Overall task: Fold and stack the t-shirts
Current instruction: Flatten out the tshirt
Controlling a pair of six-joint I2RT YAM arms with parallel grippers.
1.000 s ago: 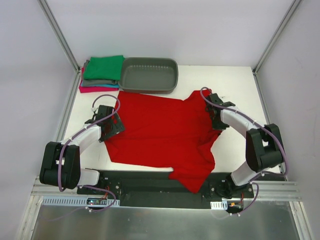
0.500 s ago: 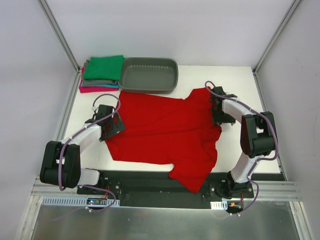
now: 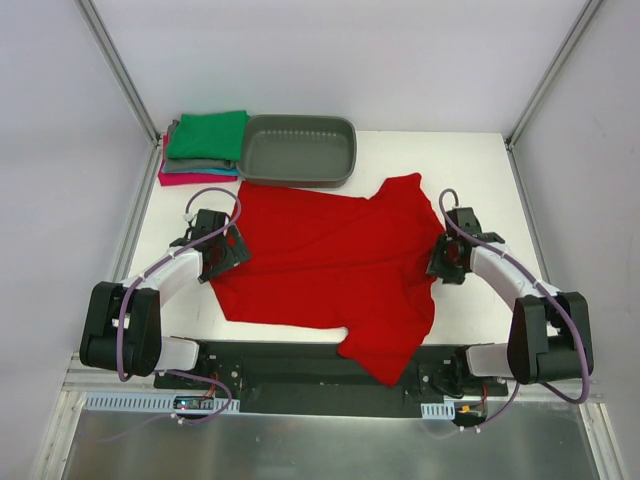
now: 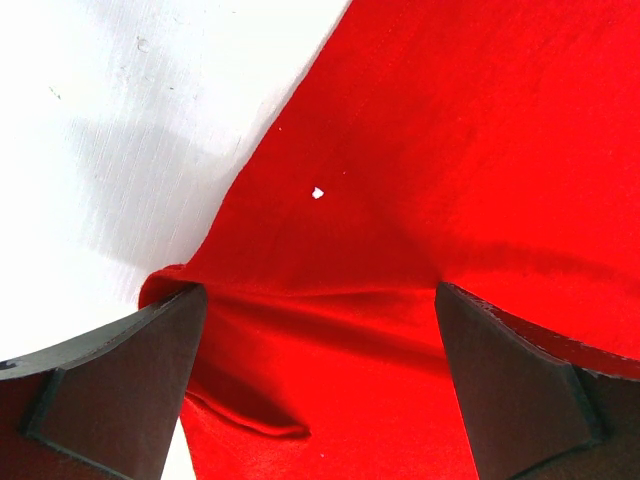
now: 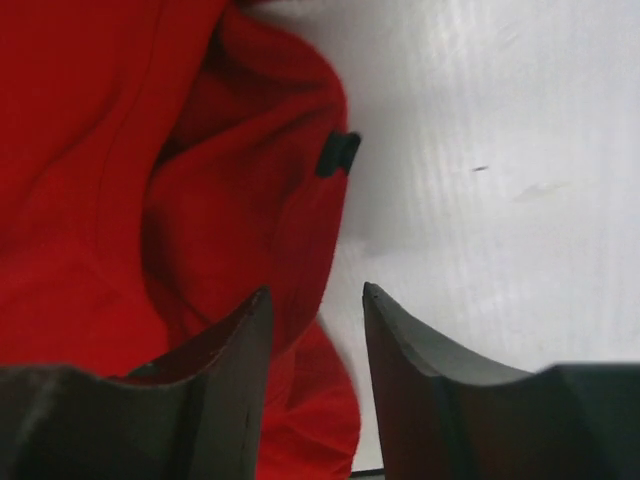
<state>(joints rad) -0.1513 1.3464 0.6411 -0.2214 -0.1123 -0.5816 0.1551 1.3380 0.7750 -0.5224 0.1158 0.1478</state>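
A bright red t-shirt point(image 3: 330, 260) lies spread across the middle of the table, and one sleeve hangs over the near edge. My left gripper point(image 3: 222, 248) sits at the shirt's left edge. In the left wrist view my left gripper point(image 4: 320, 380) is wide open, with wrinkled red cloth point(image 4: 420, 150) lying between the fingers point(image 4: 110, 390). My right gripper point(image 3: 447, 262) is at the shirt's right edge. The right gripper point(image 5: 315, 330) is open there, straddling the bunched cloth edge point(image 5: 230, 200) and the bare table. Folded t-shirts point(image 3: 203, 148) are stacked at the back left with a green one on top.
A grey oval tub point(image 3: 297, 150) stands at the back, next to the folded stack and touching the red shirt's far edge. Frame posts rise at the back corners. White tabletop point(image 3: 480, 170) shows to the right of the shirt.
My right gripper has opened and let go of the shirt's right side, then pulled back toward the near right. The upper right part of the shirt now lies flatter. The left arm stayed put.
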